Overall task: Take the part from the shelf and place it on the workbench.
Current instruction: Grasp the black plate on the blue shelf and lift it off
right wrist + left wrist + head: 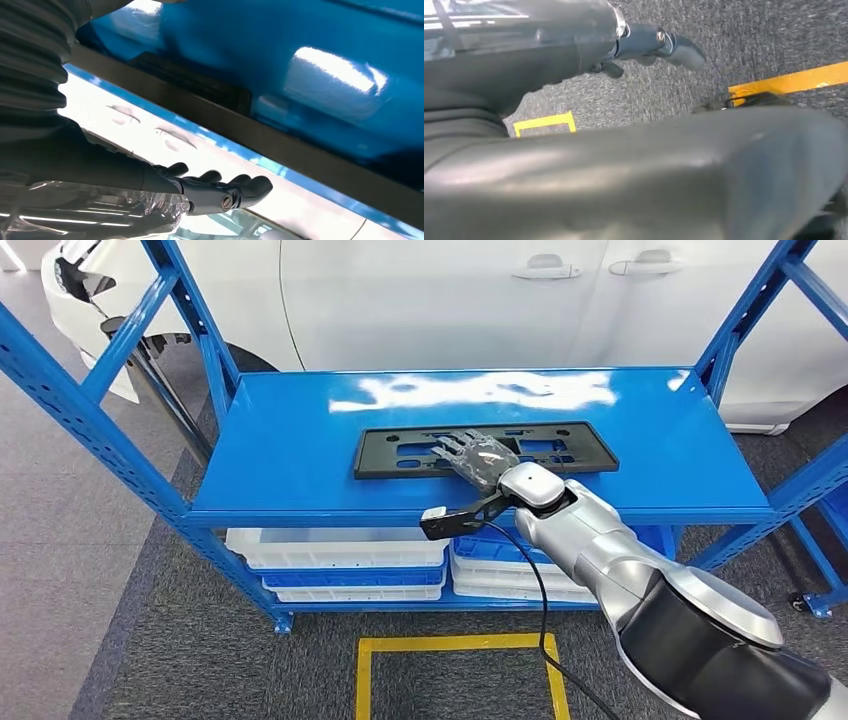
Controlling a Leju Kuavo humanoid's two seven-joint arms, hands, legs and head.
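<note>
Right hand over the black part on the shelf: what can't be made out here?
- Head view: whether the right hand touches the black part; the hand itself hides the contact.
- Right wrist view: the part's shape, blurred and cut off by the picture's edges.
- Left wrist view: the left hand's fingers, mostly hidden by dark robot body parts.
- Head view: contents of the white bins, hidden under the shelf.

Bright, even overhead light leaves a white glare streak along the back of the blue shelf (300, 455) in the sharp head view, while both wrist views are soft, with blurred dark foregrounds and blown-out reflections.
</note>
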